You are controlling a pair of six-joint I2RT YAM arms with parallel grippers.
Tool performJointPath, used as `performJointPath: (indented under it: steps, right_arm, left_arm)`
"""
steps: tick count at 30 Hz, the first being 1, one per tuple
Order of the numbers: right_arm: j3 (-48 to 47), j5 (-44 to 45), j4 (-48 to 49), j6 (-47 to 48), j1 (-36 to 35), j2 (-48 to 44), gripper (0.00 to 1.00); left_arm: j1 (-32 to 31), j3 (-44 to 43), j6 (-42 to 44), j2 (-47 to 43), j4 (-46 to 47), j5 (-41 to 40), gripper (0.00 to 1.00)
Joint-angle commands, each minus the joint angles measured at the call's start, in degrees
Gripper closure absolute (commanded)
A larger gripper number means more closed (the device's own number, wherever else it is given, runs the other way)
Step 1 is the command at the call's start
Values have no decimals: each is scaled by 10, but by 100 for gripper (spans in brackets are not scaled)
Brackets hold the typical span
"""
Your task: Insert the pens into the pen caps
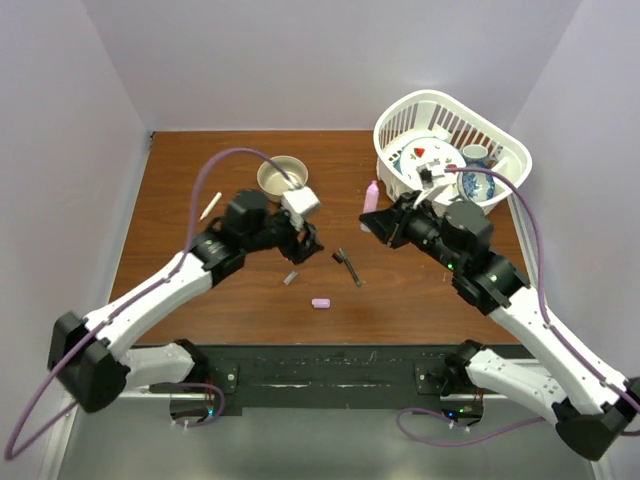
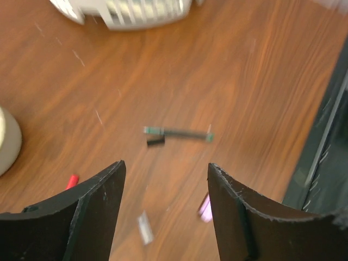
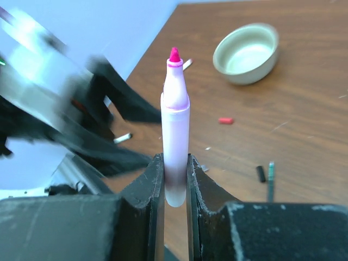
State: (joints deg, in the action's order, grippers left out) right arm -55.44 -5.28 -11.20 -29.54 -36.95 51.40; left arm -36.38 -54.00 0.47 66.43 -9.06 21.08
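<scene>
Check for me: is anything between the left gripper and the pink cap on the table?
Nothing visible does. The open left gripper hangs over the table; the pink cap lies on bare wood nearby, and the grey cap lies apart from it.

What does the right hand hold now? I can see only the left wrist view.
Observer: The right hand is shut on the pink marker, whose bare tip points away from the hand.
Operator: Is there any pen besides the dark pen that I see?
Observer: Yes, a white pen lies on the table, left of the tan bowl.
Operator: Is the white basket empty?
Observer: No, it holds dishes.
</scene>
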Motion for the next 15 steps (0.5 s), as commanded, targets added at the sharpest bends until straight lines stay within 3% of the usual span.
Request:
performJointPath:
  steps: [1, 7, 15]
  right_arm:
    - [-17, 83, -20, 40, 0, -59, 100]
    - [-3, 150, -39, 48, 0, -124, 100]
    - [-5, 196, -58, 69, 0, -177, 100]
  left_arm:
    - [-76, -51, 195, 86, -133, -119, 33]
    - [-127, -78, 246, 161, -191, -119, 35]
    - [-163, -89, 245, 245, -198, -102, 37]
